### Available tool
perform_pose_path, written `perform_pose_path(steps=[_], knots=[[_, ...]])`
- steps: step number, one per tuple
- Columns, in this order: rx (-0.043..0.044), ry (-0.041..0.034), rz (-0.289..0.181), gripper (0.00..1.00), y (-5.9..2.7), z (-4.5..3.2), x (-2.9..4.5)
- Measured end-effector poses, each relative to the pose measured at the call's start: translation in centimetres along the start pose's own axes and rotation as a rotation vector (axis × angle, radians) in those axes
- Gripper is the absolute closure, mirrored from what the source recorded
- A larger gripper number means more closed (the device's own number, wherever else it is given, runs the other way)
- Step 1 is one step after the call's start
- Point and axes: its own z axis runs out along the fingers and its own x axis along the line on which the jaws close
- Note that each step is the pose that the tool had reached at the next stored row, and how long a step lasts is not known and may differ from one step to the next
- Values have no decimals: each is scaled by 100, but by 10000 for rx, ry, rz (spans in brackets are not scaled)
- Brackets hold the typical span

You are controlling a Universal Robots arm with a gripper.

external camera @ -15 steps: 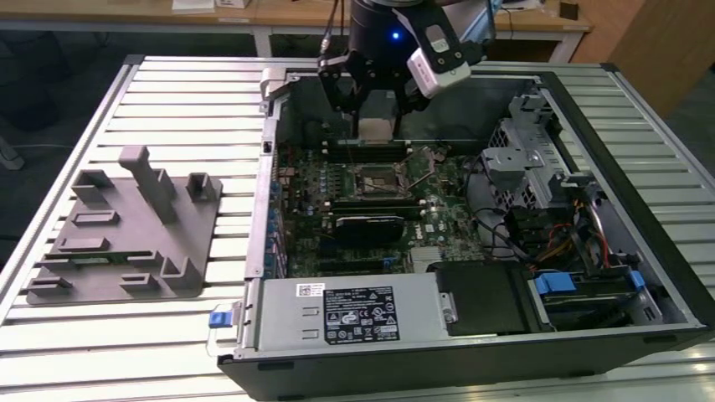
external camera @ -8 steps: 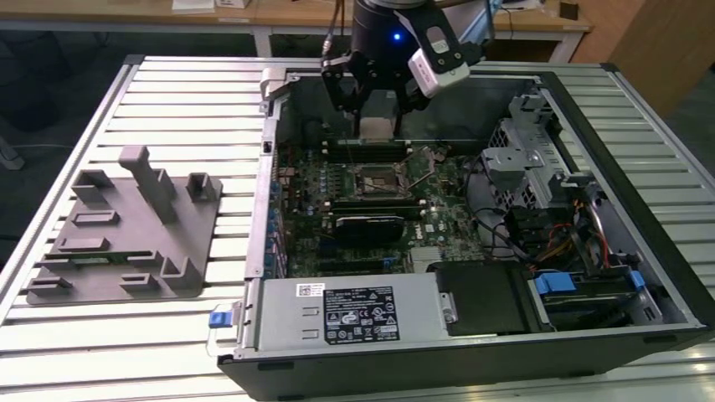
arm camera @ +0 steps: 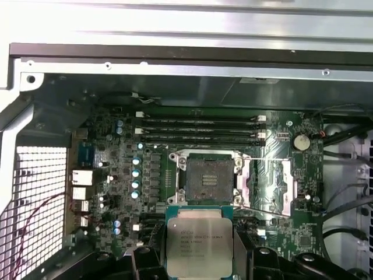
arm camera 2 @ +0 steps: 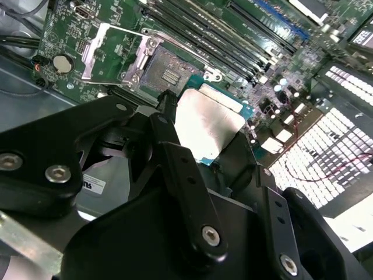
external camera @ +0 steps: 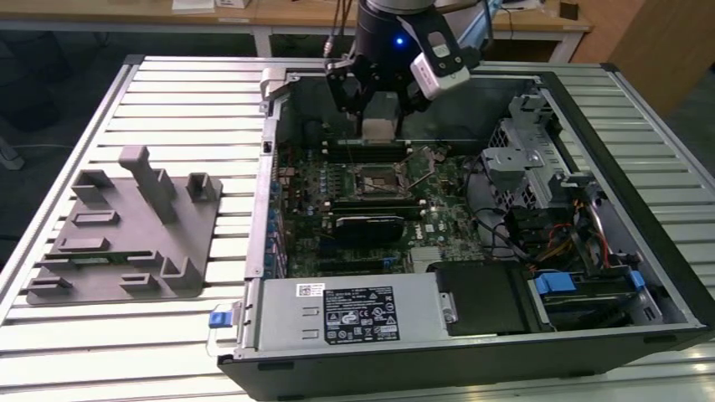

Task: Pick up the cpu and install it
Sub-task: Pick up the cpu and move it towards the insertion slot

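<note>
End effector (external camera: 380, 127): mine, closed on the cpu, one finger on each of two opposite edges
Cpu (arm camera: 199, 242): in my grip, silvery top turned to both wrist cameras, held in the air over the board (external camera: 447, 213)
Socket (arm camera: 205, 179): open, dark centre bare, its silver frame (arm camera: 271, 185) swung flat beside it
Gap: cpu near the socket, not touching it
Case (external camera: 625, 327): lies open on the slatted worktop (external camera: 167, 92); I hang over its far part in the exterior view
</note>
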Motion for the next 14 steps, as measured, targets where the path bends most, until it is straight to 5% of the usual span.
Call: perform_pose_path(steps=[14], knots=[[76,70,4,46,48,150,-105]])
